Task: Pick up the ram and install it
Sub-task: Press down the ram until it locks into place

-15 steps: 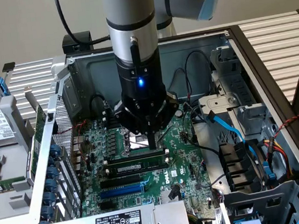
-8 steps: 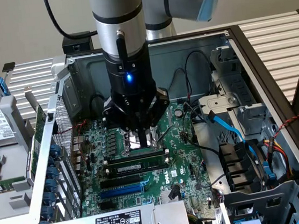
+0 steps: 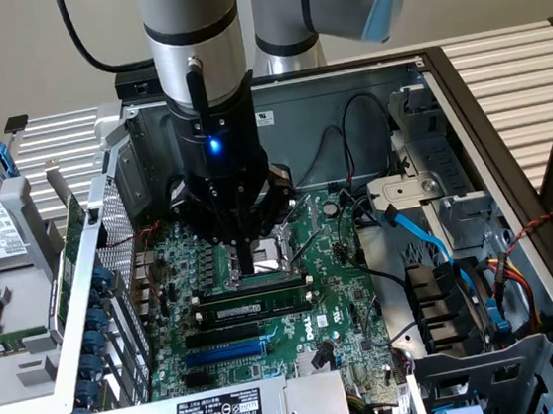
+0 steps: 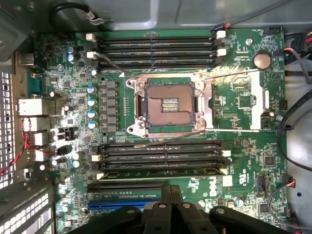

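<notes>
The ram (image 3: 256, 306), a green stick with black chips and a small white label, stands on edge in one of the black memory slots just in front of the CPU socket (image 3: 267, 245). In the wrist view the ram (image 4: 161, 171) lies along the slot nearest the fingers. My gripper (image 3: 248, 263) hangs straight down over the motherboard, fingers shut together with nothing between them. Its tips sit right above the middle of the ram; I cannot tell whether they touch it. The wrist view shows the gripper (image 4: 170, 191) pointing at that slot row.
Empty black slots with white clips lie beside the ram (image 4: 161, 151) and beyond the socket (image 4: 156, 48). A blue expansion slot (image 3: 223, 354) runs in front. Blue and black cables (image 3: 415, 236) and drive bays crowd the exterior view's right; the case wall (image 3: 96, 287) rises on its left.
</notes>
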`<state>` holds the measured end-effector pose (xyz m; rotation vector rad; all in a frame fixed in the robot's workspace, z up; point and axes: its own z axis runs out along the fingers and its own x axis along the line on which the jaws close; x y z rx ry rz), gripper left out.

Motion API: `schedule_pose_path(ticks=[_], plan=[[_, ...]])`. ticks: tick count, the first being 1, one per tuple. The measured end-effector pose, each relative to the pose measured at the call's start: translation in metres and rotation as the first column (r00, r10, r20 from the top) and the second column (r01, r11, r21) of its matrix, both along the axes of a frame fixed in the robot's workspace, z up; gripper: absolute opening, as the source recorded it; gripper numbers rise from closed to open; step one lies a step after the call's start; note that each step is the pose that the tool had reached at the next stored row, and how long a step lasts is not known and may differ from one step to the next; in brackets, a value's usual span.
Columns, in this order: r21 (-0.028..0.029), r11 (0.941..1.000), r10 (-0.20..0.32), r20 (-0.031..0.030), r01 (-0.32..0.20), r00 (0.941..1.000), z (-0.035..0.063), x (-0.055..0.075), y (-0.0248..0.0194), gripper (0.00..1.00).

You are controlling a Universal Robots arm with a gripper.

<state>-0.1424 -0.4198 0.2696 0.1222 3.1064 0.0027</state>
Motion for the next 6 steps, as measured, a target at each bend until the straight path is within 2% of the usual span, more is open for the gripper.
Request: schedule_pose_path(ticks=[6], plan=[[-0.0005,1.0000,0.000,0.0001,0.000,1.0000,0.0000,-0.0003,0.0000,0.10]])
